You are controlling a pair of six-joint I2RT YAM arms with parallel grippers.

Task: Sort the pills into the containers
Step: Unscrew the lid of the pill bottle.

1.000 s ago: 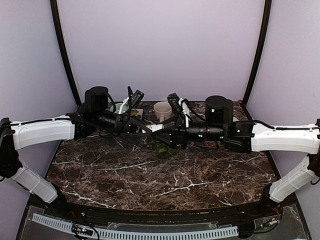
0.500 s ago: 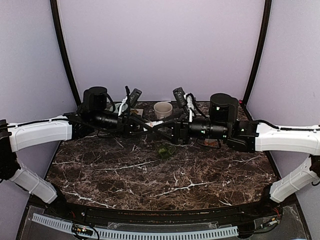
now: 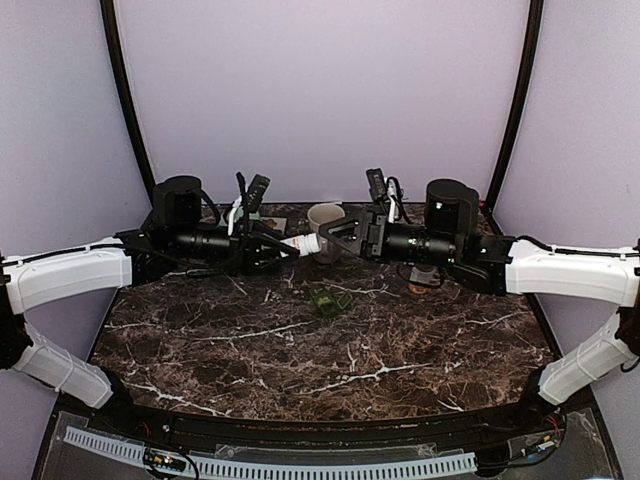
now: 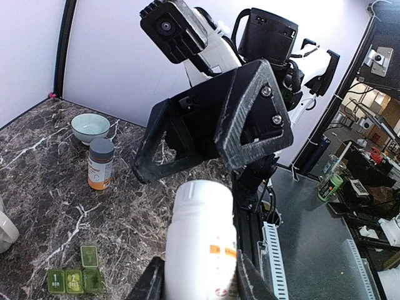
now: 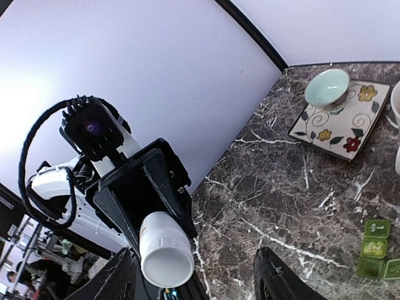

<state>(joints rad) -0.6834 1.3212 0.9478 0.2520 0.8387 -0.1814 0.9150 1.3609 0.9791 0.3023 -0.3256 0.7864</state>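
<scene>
My left gripper (image 3: pixel 283 244) is shut on a white pill bottle (image 3: pixel 303 243) and holds it level above the table's back half. In the left wrist view the bottle (image 4: pixel 200 237) sits between my left gripper's (image 4: pixel 200 267) fingers. My right gripper (image 3: pixel 335 237) is open, facing the bottle's cap end, jaws wide on either side of it without touching. The right wrist view shows the bottle (image 5: pixel 165 253) end-on between my right gripper's (image 5: pixel 195 265) fingers. The dark green pill box (image 3: pixel 328 300) lies on the marble below, also in the left wrist view (image 4: pixel 78 275) and the right wrist view (image 5: pixel 377 247).
A cream mug (image 3: pixel 325 215) stands at the back middle. A pale green bowl (image 5: pixel 327 87) sits on a patterned square plate (image 5: pixel 340 125) at the back left. An orange bottle with a dark cap (image 4: pixel 100 164) stands at the back right.
Both grippers have moved back from over the pill box. They have drawn slightly apart, and the white bottle now shows between them.
</scene>
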